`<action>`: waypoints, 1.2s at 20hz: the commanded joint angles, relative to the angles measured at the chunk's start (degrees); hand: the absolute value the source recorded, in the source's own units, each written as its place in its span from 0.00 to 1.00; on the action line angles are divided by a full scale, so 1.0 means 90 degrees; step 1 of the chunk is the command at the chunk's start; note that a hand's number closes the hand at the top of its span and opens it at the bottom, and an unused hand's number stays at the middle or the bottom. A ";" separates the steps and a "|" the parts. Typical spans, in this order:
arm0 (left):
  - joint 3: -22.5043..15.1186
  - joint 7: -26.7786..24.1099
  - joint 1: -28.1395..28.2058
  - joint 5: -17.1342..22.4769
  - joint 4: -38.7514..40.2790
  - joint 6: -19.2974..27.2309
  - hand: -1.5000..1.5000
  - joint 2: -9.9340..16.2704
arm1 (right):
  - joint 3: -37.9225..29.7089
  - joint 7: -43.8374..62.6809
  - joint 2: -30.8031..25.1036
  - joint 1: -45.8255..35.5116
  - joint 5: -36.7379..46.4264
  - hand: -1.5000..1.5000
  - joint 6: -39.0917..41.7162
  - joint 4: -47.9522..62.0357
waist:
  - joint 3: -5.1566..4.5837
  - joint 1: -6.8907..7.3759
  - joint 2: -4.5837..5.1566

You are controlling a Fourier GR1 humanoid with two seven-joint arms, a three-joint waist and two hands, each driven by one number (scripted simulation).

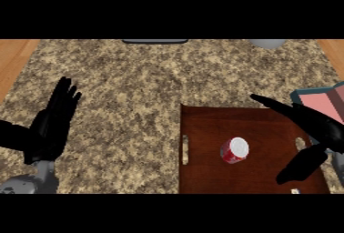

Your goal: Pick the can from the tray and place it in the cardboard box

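Note:
A red can (234, 150) with a white top stands upright near the middle of the dark wooden tray (208, 125), which lies at the lower right of the counter. My right hand (321, 129) hovers over the tray's right side, open, its fingers spread toward the upper left and its thumb pointing down; it is to the right of the can and apart from it. The box (327, 101), pinkish with teal edges, shows partly at the right edge behind that hand. My left hand (52, 123) rests open at the left, fingers up.
The granite counter (134, 77) has wooden floor strips at both sides. A dark flat object (155, 41) and a grey round object (269, 43) sit at the far edge. The tray has slot handles (185, 149) on its left and right sides.

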 commanded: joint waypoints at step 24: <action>0.0751 0.0545 -0.0234 -0.0611 -0.0089 -0.0663 0.50 -0.0611 | -0.0078 -0.0175 0.1540 0.0349 0.2150 0.00 0.0263 0.0007 | 0.0001 -0.0013 -0.0001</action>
